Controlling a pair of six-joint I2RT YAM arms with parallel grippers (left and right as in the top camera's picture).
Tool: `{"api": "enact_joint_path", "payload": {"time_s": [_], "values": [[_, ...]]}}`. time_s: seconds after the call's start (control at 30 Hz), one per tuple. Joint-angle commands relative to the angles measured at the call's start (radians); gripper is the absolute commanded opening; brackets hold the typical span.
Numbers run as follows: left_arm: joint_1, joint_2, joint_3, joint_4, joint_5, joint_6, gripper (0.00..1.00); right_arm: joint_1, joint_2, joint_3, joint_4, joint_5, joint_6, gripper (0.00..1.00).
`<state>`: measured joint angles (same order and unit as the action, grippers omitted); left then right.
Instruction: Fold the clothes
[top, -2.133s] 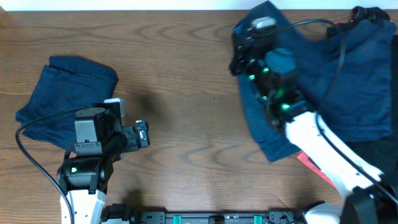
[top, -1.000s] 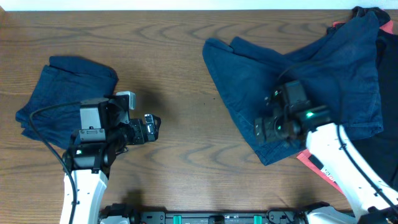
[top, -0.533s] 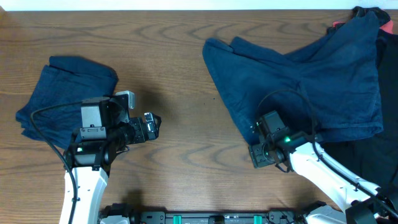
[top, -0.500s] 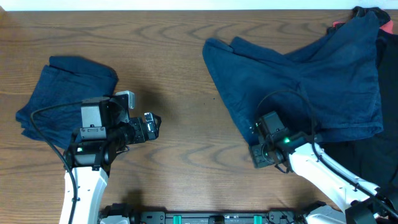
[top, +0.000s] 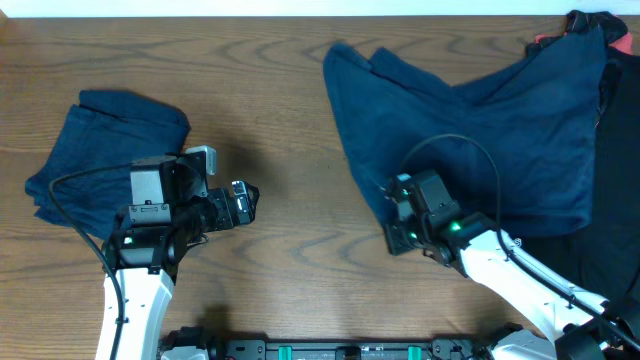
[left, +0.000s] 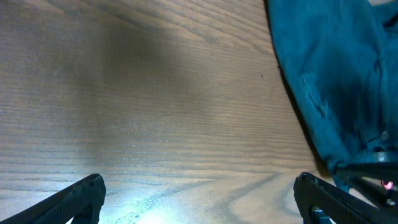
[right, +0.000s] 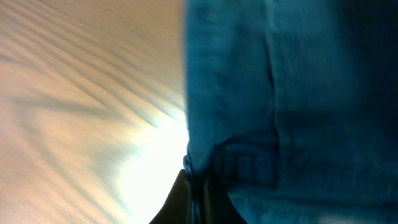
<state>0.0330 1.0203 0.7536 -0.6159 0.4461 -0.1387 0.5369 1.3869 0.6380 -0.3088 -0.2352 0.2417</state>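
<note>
1. The counter is bare wood across the middle of the overhead view. This is the widest open room for dragging cloth and laying it flat.
2. The spread garment, dark blue, fills the upper right, rumpled and unfolded. Its right side runs onto a dark cloth pile at the right edge, so it probably needs pulling toward the centre before folding. Its left border faces open wood.
3. The folded garment sits at the left edge, clear of the work area and seemingly finished.
4. The right end effector, at lower centre-right in the overhead view, has its fingers pinched together on the spread garment's lower-left hem. That corner hold suits pulling.
5. The left end effector, just right of the folded garment, is spread wide and holds nothing, facing the open wood.
</note>
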Motion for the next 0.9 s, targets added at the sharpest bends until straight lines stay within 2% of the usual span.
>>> {"api": "enact_joint_path", "payload": {"time_s": [0.0, 0.03, 0.07, 0.1, 0.13, 0.17, 0.2, 0.4, 0.6, 0.73, 0.87], "values": [[0.005, 0.002, 0.02, 0.004, 0.014, -0.01, 0.98, 0.075, -0.001, 0.1, 0.087, -0.121, -0.011, 0.01], [0.005, 0.002, 0.02, 0.004, 0.014, -0.01, 0.98, 0.095, -0.001, 0.115, 0.116, -0.121, -0.013, 0.01], [0.005, 0.002, 0.02, 0.005, 0.014, -0.01, 0.98, 0.119, -0.001, 0.133, 0.153, -0.12, -0.028, 0.08], [0.005, 0.002, 0.02, 0.004, 0.014, -0.01, 0.98, 0.132, -0.001, 0.142, 0.176, -0.114, -0.031, 0.42], [0.005, 0.002, 0.02, 0.004, 0.014, -0.01, 0.98, 0.143, -0.001, 0.148, 0.193, -0.106, -0.031, 0.65], [0.005, 0.002, 0.02, 0.003, 0.014, -0.01, 0.98, 0.152, -0.001, 0.153, 0.211, -0.101, -0.034, 0.94], [0.005, 0.002, 0.02, 0.003, 0.014, -0.01, 0.98, 0.154, -0.001, 0.153, 0.218, -0.092, -0.034, 0.99], [0.005, 0.003, 0.02, -0.005, 0.015, -0.02, 0.98, 0.114, -0.008, 0.153, 0.13, 0.124, -0.028, 0.99], [-0.02, 0.029, 0.006, -0.008, 0.015, -0.151, 0.98, 0.024, -0.106, 0.153, 0.046, 0.339, -0.011, 0.99], [-0.08, 0.075, 0.003, -0.003, 0.015, -0.156, 0.98, -0.057, -0.194, 0.153, -0.023, 0.386, -0.01, 0.99], [-0.158, 0.15, 0.003, 0.035, 0.015, -0.231, 0.98, -0.154, -0.266, 0.153, -0.126, 0.388, -0.01, 0.99]]}}
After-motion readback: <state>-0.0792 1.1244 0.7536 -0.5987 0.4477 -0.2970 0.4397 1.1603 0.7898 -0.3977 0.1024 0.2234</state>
